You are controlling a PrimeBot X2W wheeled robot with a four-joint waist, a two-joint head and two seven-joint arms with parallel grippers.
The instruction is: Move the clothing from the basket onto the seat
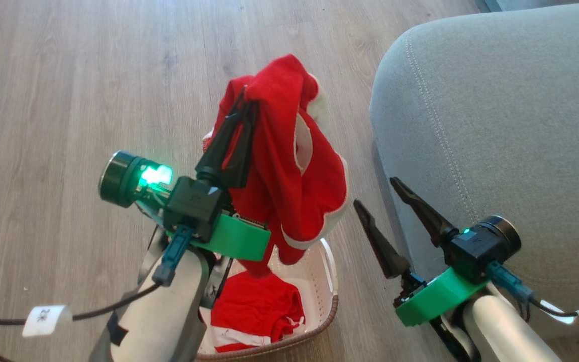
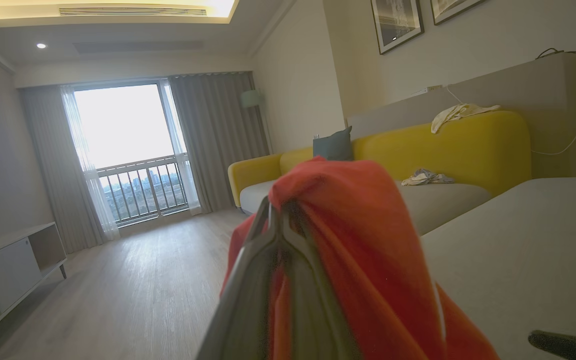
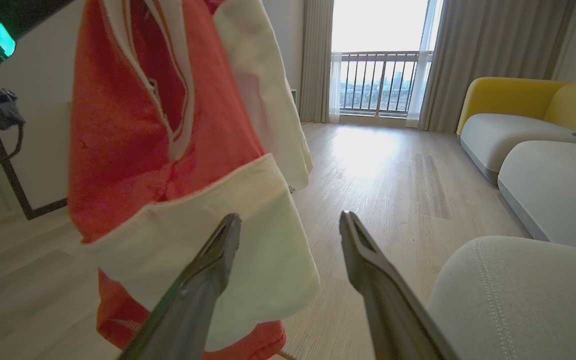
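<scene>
Left end effector (image 1: 249,100) clamped on red garment (image 1: 279,166), seat (image 1: 495,125) lying to its right; right end effector (image 1: 376,192) apart, nearer the seat.

Wood floor (image 1: 68,100), yellow sofa (image 2: 473,150) (cloths (image 2: 460,112) on it), curtained balcony window (image 2: 123,125)

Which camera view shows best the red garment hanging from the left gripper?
The head view: there the soft red fabric garment with white trim hangs almost whole from the shut left gripper, above the cream plastic basket. The left wrist view shows a red fold; the right wrist view, its white band, cropped.
</scene>
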